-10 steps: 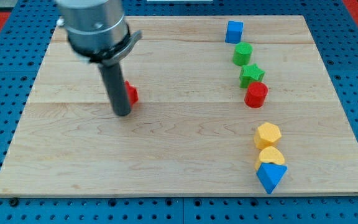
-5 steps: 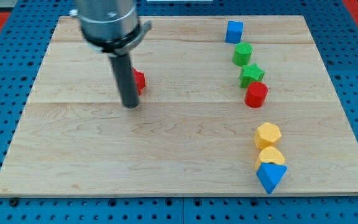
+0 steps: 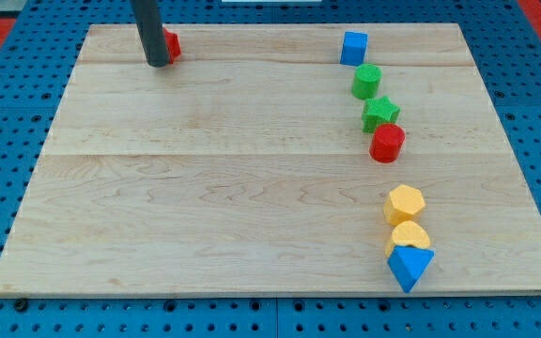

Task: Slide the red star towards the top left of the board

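Observation:
The red star lies near the top left of the wooden board, mostly hidden behind my dark rod. My tip rests on the board right at the star's left-lower side, touching or nearly touching it. Only the star's right edge shows.
A blue cube, a green cylinder, a green star and a red cylinder run down the right side. Lower right sit a yellow hexagon, a second yellow block and a blue triangle.
My rod and the red star have moved from the board's left middle up toward the top left. The other blocks have not moved.

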{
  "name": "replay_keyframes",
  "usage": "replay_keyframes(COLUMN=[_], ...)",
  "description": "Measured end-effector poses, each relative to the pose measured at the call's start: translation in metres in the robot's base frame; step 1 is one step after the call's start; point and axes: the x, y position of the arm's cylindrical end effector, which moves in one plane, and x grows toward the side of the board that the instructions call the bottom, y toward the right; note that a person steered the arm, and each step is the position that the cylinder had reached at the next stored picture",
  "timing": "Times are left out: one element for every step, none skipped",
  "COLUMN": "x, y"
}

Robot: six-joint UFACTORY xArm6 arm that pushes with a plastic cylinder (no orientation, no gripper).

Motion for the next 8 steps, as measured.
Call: replay_keyframes(x=[-0.006, 0.022, 0.001, -0.029, -0.034, -0.027, -0.025, -0.028], y=[0.019, 0.037, 0.078, 0.086, 0.081, 0.062, 0.037, 0.007])
